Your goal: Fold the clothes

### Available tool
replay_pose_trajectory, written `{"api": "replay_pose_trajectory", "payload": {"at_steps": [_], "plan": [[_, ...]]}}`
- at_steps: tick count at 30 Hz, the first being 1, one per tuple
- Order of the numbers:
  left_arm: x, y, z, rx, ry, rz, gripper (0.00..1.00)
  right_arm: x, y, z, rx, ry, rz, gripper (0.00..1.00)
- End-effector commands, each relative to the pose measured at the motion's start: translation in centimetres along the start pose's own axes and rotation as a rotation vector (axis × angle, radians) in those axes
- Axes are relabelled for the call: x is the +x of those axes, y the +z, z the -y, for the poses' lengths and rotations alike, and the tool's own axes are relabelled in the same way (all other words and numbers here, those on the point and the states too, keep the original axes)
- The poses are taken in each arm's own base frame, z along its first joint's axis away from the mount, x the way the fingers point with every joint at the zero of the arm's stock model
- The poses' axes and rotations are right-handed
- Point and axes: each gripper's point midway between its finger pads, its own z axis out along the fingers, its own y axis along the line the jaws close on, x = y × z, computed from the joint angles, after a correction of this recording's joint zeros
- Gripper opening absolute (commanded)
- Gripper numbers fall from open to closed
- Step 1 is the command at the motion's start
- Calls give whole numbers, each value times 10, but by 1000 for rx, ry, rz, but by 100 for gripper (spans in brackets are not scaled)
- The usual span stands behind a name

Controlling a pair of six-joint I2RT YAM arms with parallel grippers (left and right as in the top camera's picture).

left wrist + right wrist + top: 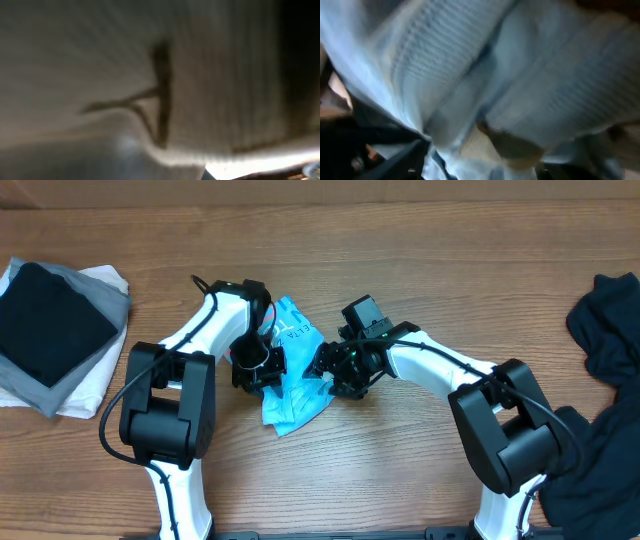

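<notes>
- Since the T-shirt [292, 402] is limp, light cloth bunched at mid-frame, it should sag and slide; best pinched at a hem or shoulder
- Left gripper [258, 370] and right gripper [335, 375] flank it, and fabric hides their jaws: spread or pinching, I cannot tell

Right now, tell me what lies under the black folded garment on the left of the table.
A grey garment, and under that a white garment, both showing around the black garment. Their covered middles cannot be seen.
</notes>
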Motion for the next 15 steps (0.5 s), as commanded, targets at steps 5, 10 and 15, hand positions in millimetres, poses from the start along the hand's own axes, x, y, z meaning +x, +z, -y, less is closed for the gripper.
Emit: {"api": "replay_pose_trajectory", "payload": {"at_steps": [5, 10, 15], "plan": [[17, 11, 3, -34, 16, -49, 32, -38, 12, 34, 93, 9, 128, 34], [28, 10, 15, 39, 56, -97, 34, -60, -9, 56, 133, -37, 155, 18], [28, -10, 28, 94, 113, -26, 42, -89, -40, 69, 153, -41, 206, 18]]}}
